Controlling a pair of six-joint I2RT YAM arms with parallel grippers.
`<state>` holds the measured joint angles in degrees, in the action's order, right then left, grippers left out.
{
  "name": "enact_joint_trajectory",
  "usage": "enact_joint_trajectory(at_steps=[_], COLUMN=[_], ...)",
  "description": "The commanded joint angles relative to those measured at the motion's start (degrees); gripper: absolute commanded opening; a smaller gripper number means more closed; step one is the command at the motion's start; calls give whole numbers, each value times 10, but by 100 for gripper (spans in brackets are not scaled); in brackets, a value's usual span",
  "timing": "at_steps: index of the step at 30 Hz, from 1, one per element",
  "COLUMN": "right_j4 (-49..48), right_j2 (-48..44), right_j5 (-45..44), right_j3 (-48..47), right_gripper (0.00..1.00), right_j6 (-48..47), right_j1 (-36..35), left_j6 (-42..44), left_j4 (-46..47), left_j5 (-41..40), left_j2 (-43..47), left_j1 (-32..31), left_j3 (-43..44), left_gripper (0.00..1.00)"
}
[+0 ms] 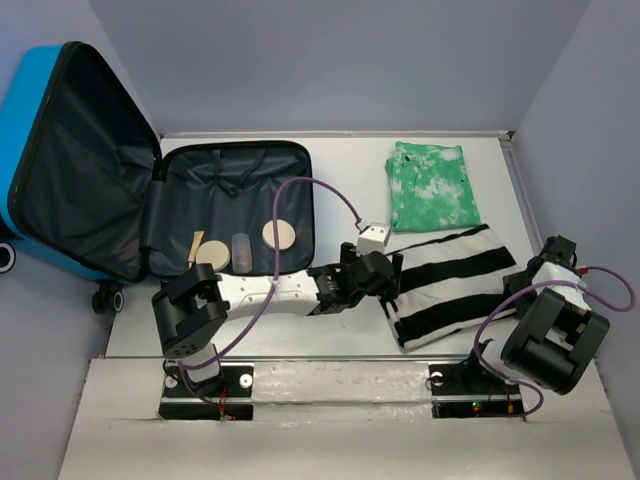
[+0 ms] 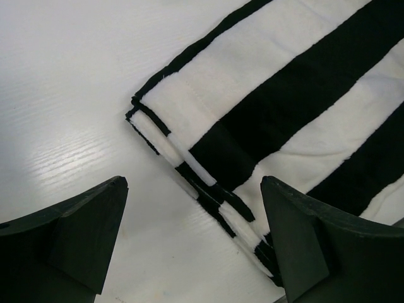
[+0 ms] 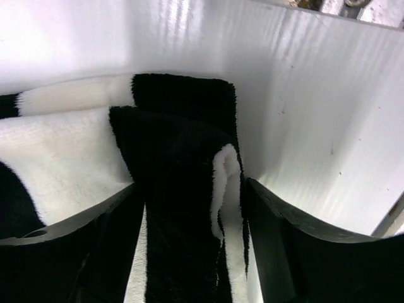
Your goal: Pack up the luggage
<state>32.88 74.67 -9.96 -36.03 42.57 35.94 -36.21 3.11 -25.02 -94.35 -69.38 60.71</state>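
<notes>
While the luggage (image 1: 30, 120) lies open at the far left of the table (image 1: 340, 165), lid tilted up by the left wall, its black-lined base rests flat and holds a pale disc (image 1: 279, 235) among other small items. Striped garment (image 1: 450, 280) folded, right of centre. Green garment (image 1: 432, 187) just beyond it; both well apart from the case. Left gripper (image 2: 192, 189) low by the striped garment's far-left corner, jaws wide, nothing held. Right gripper (image 3: 192, 186) at the garment's right edge, fingers straddling a raised fold, partly closed; cannot tell whether it pinches the cloth.
</notes>
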Motion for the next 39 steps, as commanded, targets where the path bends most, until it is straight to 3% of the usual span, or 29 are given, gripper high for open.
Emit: enact_joint_trajectory(at_steps=[1, 6, 13, 18, 21, 25, 28, 35, 38, 39], right_j4=[-135, -155, -161, -163, -163, -163, -165, -180, -181, -180], right_j2=[30, 31, 38, 43, 41, 37, 33, 10, -2, -8], right_j5=[56, 55, 72, 73, 76, 82, 88, 95, 115, 115], right_j3=[39, 43, 34, 34, 36, 38, 41, 54, 51, 52], right_gripper=[68, 62, 71, 62, 48, 46, 36, 15, 11, 9], right_j6=[9, -6, -28, -37, -38, -36, -36, -46, -52, -54], right_j1=[3, 3, 3, 3, 3, 3, 3, 3, 3, 3], left_j6=[13, 13, 24, 27, 33, 39, 43, 46, 45, 45], left_j4=[-11, -17, -14, -6, 8, 26, 38, 90, 101, 104], left_j5=[-41, -26, -11, 12, 35, 54, 57, 68, 82, 90], left_j2=[-29, -73, -115, -144, -164, -199, -209, -214, -218, -218], left_j1=[5, 26, 36, 52, 61, 72, 73, 74, 73, 74], left_j3=[51, 68, 86, 92, 106, 120, 121, 106, 101, 99], left_gripper=[99, 99, 99, 99, 99, 99, 99, 84, 71, 60])
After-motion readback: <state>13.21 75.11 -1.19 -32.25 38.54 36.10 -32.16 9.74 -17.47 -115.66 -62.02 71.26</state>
